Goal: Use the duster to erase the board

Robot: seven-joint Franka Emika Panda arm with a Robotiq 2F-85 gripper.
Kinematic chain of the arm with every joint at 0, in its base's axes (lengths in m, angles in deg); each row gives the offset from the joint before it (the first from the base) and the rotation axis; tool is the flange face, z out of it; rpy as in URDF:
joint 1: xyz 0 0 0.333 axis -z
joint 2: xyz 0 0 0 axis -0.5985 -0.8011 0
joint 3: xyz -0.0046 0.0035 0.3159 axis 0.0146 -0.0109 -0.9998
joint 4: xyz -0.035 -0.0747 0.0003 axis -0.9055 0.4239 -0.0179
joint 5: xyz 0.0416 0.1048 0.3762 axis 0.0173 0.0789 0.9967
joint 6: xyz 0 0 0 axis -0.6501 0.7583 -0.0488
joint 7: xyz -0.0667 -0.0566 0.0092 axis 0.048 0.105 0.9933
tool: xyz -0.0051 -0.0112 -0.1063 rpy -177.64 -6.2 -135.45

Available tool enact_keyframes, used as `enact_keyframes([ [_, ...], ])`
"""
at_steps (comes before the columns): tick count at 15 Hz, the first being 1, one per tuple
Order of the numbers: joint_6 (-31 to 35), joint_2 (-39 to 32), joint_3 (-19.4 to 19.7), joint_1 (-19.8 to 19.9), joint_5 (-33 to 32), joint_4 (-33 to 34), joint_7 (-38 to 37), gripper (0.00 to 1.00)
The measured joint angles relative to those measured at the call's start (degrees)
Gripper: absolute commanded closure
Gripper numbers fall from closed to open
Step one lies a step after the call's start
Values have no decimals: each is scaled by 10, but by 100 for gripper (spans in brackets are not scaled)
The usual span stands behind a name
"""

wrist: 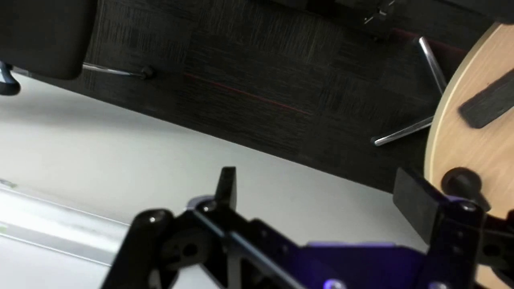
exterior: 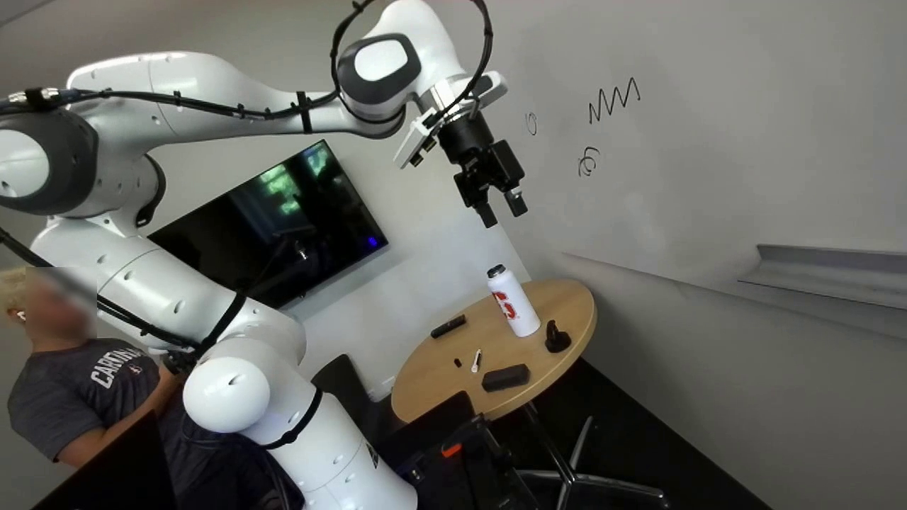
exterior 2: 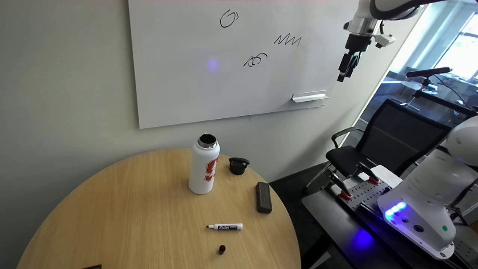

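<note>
The duster is a black flat block lying on the round table near its edge in both exterior views. In the wrist view the duster shows at the right edge, partly cut off. The white board hangs on the wall and carries separate dark scribbles, a zigzag among them; it also shows in an exterior view. Its ledge is at the lower right there. My gripper is open and empty, high above table level near the board's ledge end. Its spread fingers show in the wrist view.
The round wooden table also holds an open white bottle, its black lid, a marker and a marker cap. A black chair stands below the gripper's side. A monitor hangs behind the arm.
</note>
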Motion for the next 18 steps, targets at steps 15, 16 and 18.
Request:
enact_keyframes([
  [15, 10, 51, -42, -86, -1, -68, 71, 0],
  [16, 19, 46, -51, -99, -1, -74, 81, 0],
  [18, 53, 33, -69, -127, 1, -94, 99, 0],
])
